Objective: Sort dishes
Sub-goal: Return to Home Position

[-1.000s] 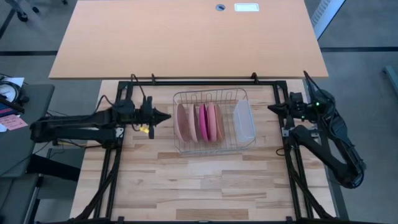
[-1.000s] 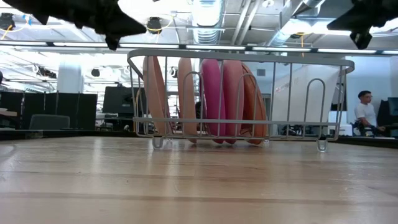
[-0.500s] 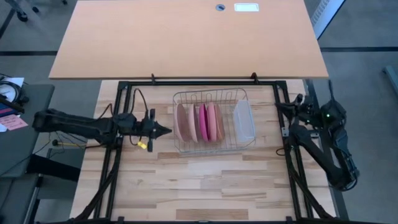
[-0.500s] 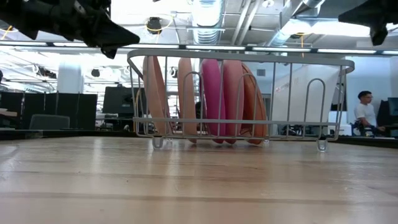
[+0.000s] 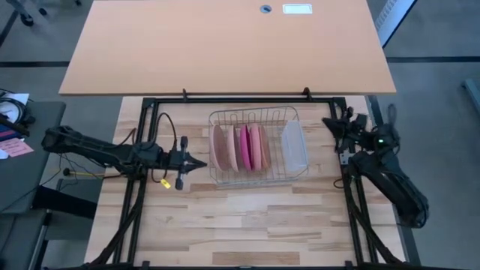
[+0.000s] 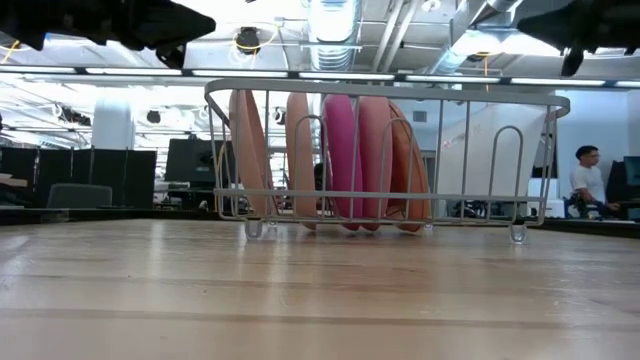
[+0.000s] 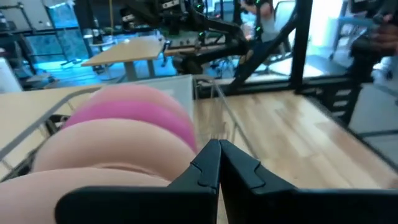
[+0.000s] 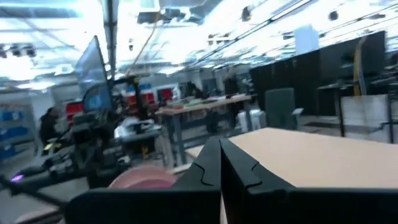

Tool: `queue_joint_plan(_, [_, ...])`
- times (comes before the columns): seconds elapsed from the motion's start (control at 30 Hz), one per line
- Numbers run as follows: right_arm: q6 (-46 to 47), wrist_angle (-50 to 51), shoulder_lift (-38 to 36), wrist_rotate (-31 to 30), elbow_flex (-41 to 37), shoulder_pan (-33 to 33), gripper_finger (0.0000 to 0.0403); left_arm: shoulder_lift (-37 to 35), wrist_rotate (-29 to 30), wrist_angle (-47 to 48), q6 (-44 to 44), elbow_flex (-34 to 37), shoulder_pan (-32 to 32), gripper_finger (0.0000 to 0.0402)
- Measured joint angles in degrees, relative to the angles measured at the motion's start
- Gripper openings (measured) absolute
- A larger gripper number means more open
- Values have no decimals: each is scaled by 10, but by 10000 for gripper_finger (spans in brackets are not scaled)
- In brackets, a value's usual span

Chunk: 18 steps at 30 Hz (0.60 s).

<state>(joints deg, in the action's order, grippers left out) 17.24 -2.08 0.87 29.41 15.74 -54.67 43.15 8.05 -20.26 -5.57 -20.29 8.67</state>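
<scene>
Several dishes stand on edge between the wires of a wire rack (image 5: 259, 177) at the table's middle. From left to right they are pale pink (image 5: 218, 148), salmon (image 5: 231, 148), magenta (image 5: 244, 147), pink and salmon-orange (image 5: 262, 147). In the low view they show as a row (image 6: 340, 150). My left gripper (image 5: 202, 163) is shut, level, just off the rack's left end near its front corner; its wrist view shows its shut tips (image 7: 219, 144) before the pink and magenta dishes (image 7: 146, 115). My right gripper (image 5: 325, 121) is shut, raised, right of the rack, pointing left.
A translucent tub (image 5: 294, 145) stands on edge in the rack's right end. Black frame rails (image 5: 139, 202) run along both table sides and the far edge. Bare wood (image 5: 247, 225) lies in front of the rack. A person (image 6: 585, 180) stands in the room beyond.
My left gripper has swung toward the table's near edge along the rack's left end, staying shut and level. My right arm has risen a little at the table's right edge; its shut gripper has tipped up toward level and still points toward the rack.
</scene>
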Motion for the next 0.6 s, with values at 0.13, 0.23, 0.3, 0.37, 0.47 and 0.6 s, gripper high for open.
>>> queue_joint_plan(0.13, [-12,-23,1,-33,-60,46,0,9,20,1,-26,0,-3,0])
queue_joint_plan(0.23, [-38,-58,1,-84,-102,95,0,9,21,0,-52,2,-13,0])
queue_joint_plan(0.3, [-51,-76,1,-118,-127,131,0,10,20,-25,-53,17,-23,0])
queue_joint_plan(0.37, [-60,-99,1,-160,-143,169,0,10,22,-58,-53,39,-34,0])
queue_joint_plan(0.47, [-82,-97,2,-232,-153,230,0,10,27,-107,-57,66,-50,0])
queue_joint_plan(0.6, [-121,-81,3,-314,-153,319,0,10,28,-135,-61,88,-68,0])
